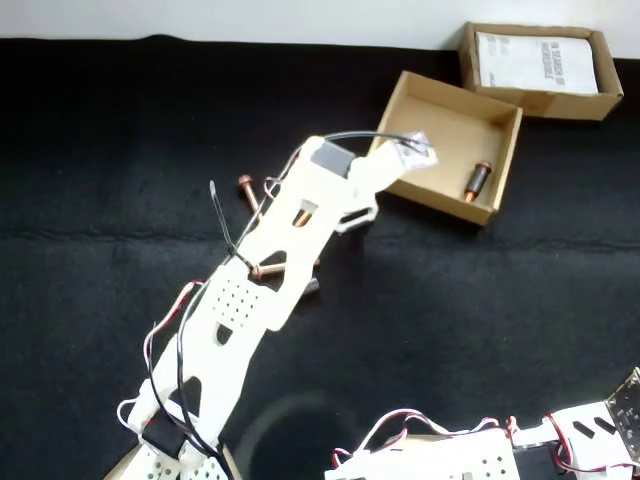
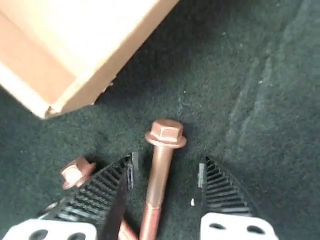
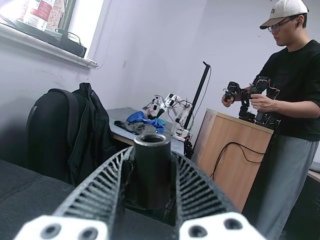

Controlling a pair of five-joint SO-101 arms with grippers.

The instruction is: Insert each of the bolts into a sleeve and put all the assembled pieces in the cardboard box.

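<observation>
**Bolt pick-up stage of the assembly task.** The left tool (image 2: 168, 160) is shown set wide. Its fingers straddle a copper-coloured bolt (image 2: 161, 165) that lies on the black table (image 1: 520, 300). The bolt is not yet gripped, and its hexagonal head points toward a corner of the cardboard box (image 2: 75, 60). A second bolt (image 2: 77, 172) lies just outside one finger.

The right tool (image 3: 151, 156) is seen closed around a dark sleeve (image 3: 151, 172), which is held upright with its open bore uppermost. In the high view one assembled piece (image 1: 478, 180) is already found inside the cardboard box, and further loose bolts (image 1: 246, 186) lie on the table beside the left arm.

The step in hand is judged to be the grasp of the straddled bolt. The next move would call for the fingers to be closed on the shank, clear of the neighbouring bolt. The shank would then have to be brought in line with the bore of the sleeve.

A printed sheet (image 1: 535, 60) is carried in a second box (image 1: 540, 102) behind; its writing is too small to be read.
</observation>
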